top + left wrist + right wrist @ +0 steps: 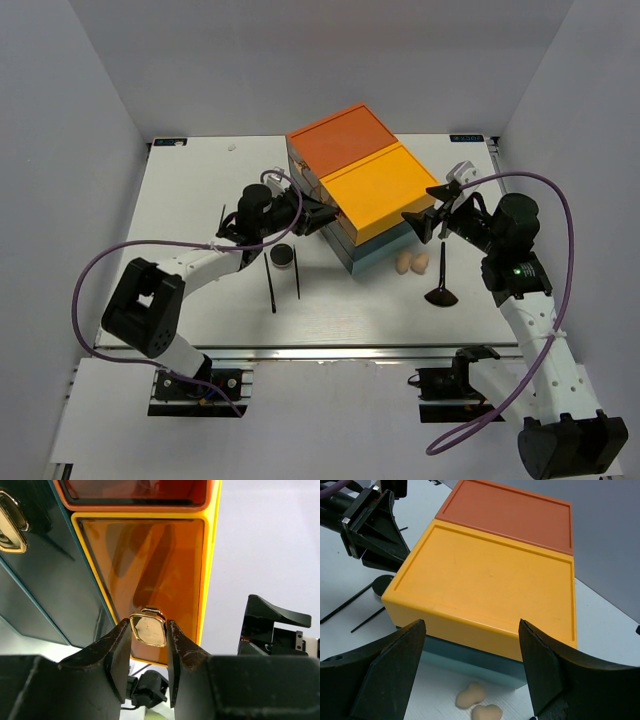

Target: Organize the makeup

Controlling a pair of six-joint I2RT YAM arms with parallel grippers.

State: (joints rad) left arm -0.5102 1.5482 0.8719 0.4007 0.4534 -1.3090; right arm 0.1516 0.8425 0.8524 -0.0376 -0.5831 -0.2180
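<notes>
My left gripper (325,213) is at the left face of the drawer box (375,190). In the left wrist view it (149,639) is shut on the gold handle (148,630) of the yellow drawer (145,565). My right gripper (428,207) is open and empty, hovering by the box's right side, above the yellow top (490,580). Two beige sponges (413,263) lie beside the teal base and show between the right fingers (471,695). A black flared brush (441,288), a round black compact (283,256) and two thin black sticks (271,285) lie on the table. No jar or tube shows.
The white table (190,200) has walls at the back and both sides. The orange drawer (340,140) sits behind the yellow one. A teal drawer front with another gold handle (10,527) is left of the yellow drawer. A small dark stick (222,216) lies by the left arm.
</notes>
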